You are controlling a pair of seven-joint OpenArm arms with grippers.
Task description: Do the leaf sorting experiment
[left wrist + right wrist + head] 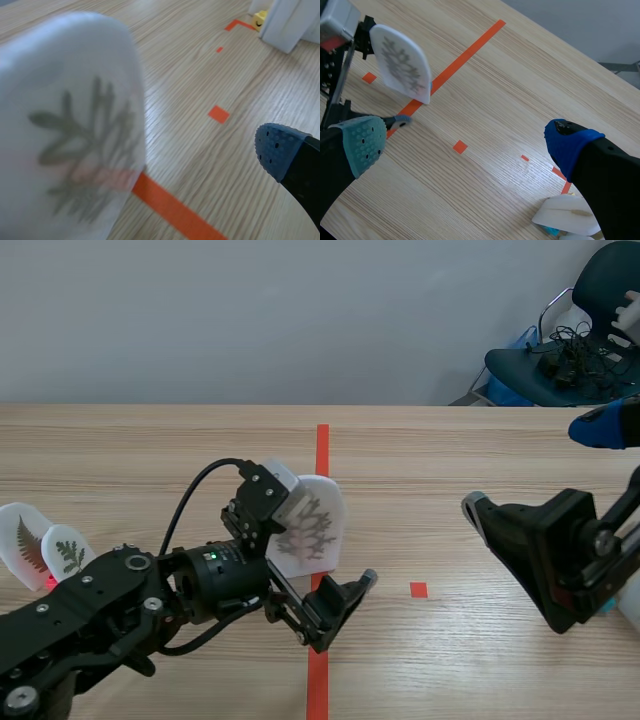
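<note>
The left claw (328, 532) hangs open astride the red tape line (322, 440). The white leaf card (312, 525) stands upright on that line against one finger only. The right claw (465, 144), also open, sits well off the line, so the left is nearer.

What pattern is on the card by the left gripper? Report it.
The white card bears a grey, branching leaf print; clearest in the right wrist view.

All three views share the leaf card (312, 525)
</note>
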